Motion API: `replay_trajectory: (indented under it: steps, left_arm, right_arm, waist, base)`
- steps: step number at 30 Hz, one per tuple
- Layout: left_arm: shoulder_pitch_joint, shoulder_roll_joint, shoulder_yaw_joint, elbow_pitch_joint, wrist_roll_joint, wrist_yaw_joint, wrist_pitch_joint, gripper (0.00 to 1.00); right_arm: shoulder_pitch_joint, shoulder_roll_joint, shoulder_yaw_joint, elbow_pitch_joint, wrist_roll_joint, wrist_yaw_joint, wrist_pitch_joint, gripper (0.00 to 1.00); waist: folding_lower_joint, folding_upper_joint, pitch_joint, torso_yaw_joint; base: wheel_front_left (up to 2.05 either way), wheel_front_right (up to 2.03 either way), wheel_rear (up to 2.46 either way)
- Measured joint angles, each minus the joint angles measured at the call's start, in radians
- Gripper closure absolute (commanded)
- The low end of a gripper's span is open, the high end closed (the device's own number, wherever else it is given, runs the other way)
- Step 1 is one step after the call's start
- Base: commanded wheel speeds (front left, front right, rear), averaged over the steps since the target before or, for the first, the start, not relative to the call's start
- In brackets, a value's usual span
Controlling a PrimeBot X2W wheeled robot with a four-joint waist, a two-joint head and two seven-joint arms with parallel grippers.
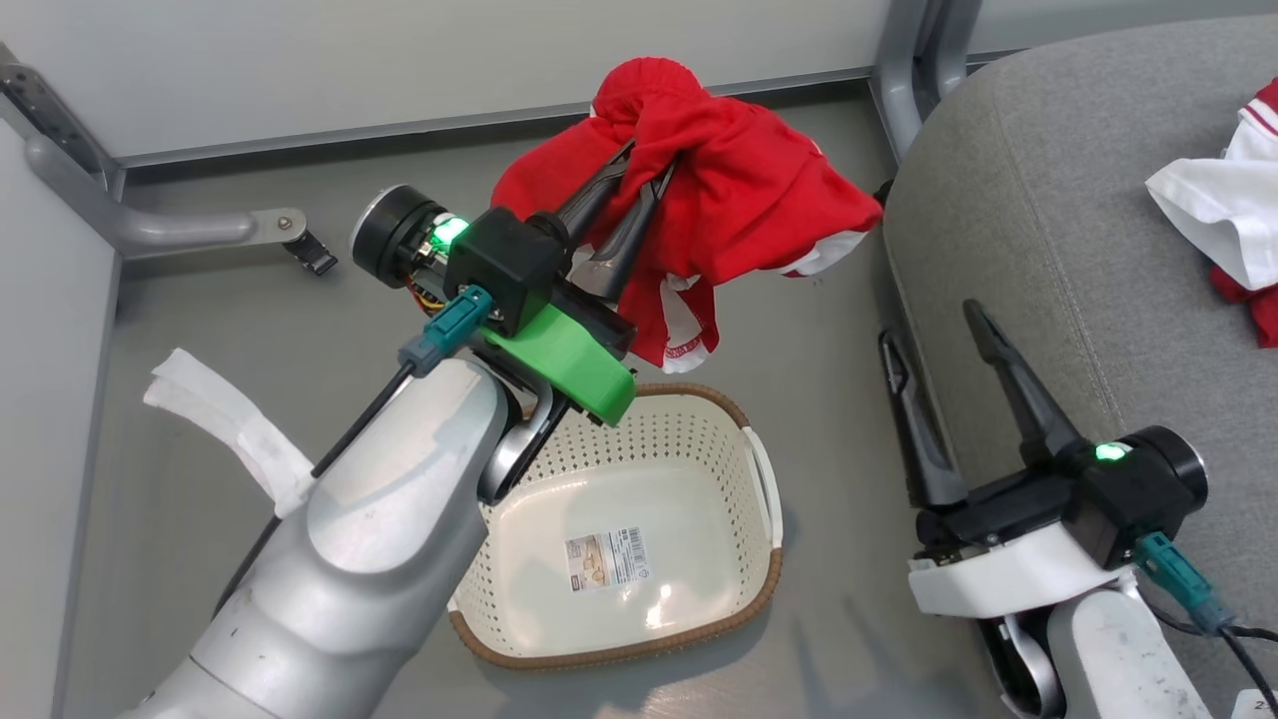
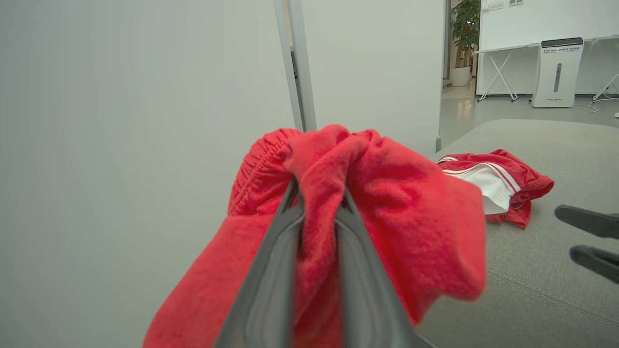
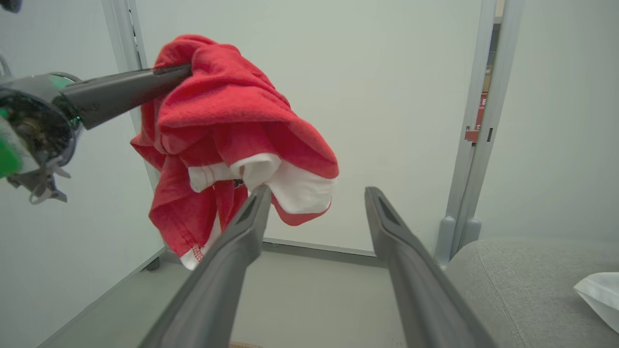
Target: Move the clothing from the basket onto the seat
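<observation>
A red piece of clothing (image 1: 739, 190) with white trim hangs in the air above the floor, beyond the basket (image 1: 764, 584). My left gripper (image 1: 649, 165) is shut on it, the fabric bunched between the fingers (image 2: 319, 203) and draped over them (image 3: 222, 121). The cream perforated basket stands on the floor below, holding nothing but a paper label on its bottom. The grey seat (image 1: 1078, 250) lies to the right, with another red and white garment (image 1: 1233, 215) on it (image 2: 498, 183). My right gripper (image 1: 934, 325) stands open by the seat's left edge, nothing between its fingers (image 3: 314, 193).
Grey partition walls and metal frame legs (image 1: 914, 70) close in the back and left. A caster foot (image 1: 310, 250) juts out at the left. A white strip (image 1: 225, 419) sticks out from my left arm. Bare grey floor surrounds the basket.
</observation>
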Motion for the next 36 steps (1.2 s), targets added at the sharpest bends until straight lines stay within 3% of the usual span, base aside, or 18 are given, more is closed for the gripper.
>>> replay_trajectory:
  steps: [9, 19, 31, 32, 33, 34, 36]
  left_arm:
    - [-0.001, -0.033, -0.021, -0.003, 0.007, -0.009, 0.0, 1.0]
    - [-0.017, -0.065, -0.068, -0.042, 0.012, -0.013, 0.0, 1.0]
    - [-0.024, -0.082, -0.116, -0.098, -0.019, -0.006, 0.0, 1.0]
    - [-0.024, -0.082, -0.119, -0.099, -0.02, -0.003, 0.0, 1.0]
    - [-0.024, -0.083, -0.121, -0.1, -0.022, -0.003, 0.0, 1.0]
    - [-0.024, -0.083, -0.123, -0.099, -0.025, -0.003, 0.0, 1.0]
    - [-0.024, -0.083, -0.124, -0.096, -0.027, -0.002, 0.0, 1.0]
  right_arm:
    - [-0.054, 0.0, 0.094, 0.072, 0.014, 0.0, 0.0, 0.0]
    - [-0.189, 0.0, 0.141, 0.268, 0.048, 0.0, 0.0, 0.0]
    - [-0.3, 0.0, 0.12, 0.337, 0.093, 0.0, 0.0, 0.0]
    - [-0.308, 0.0, 0.118, 0.341, 0.095, 0.0, 0.0, 0.33]
    - [-0.313, 0.0, 0.114, 0.342, 0.101, 0.0, 0.0, 0.78]
    - [-0.315, 0.0, 0.112, 0.343, 0.103, 0.0, 0.0, 1.0]
    - [-0.317, 0.0, 0.113, 0.349, 0.106, 0.0, 0.0, 1.0]
  waist:
    - [0.0, 0.0, 0.007, 0.024]
    - [0.0, 0.0, 0.033, 0.068]
    - [0.0, 0.0, 0.073, 0.108]
    - [0.0001, 0.0, 0.077, 0.111]
    - [0.0, 0.0, 0.08, 0.114]
    - [0.0, 0.0, 0.082, 0.116]
    - [0.0001, 0.0, 0.086, 0.119]
  base:
    - [0.0, 0.0, 0.0]
    - [0.0, 0.0, 0.0]
    - [0.0, 0.0, 0.0]
    - [0.0, 0.0, 0.0]
    - [0.0, 0.0, 0.0]
    - [0.0, 0.0, 0.0]
    - [0.0, 0.0, 0.0]
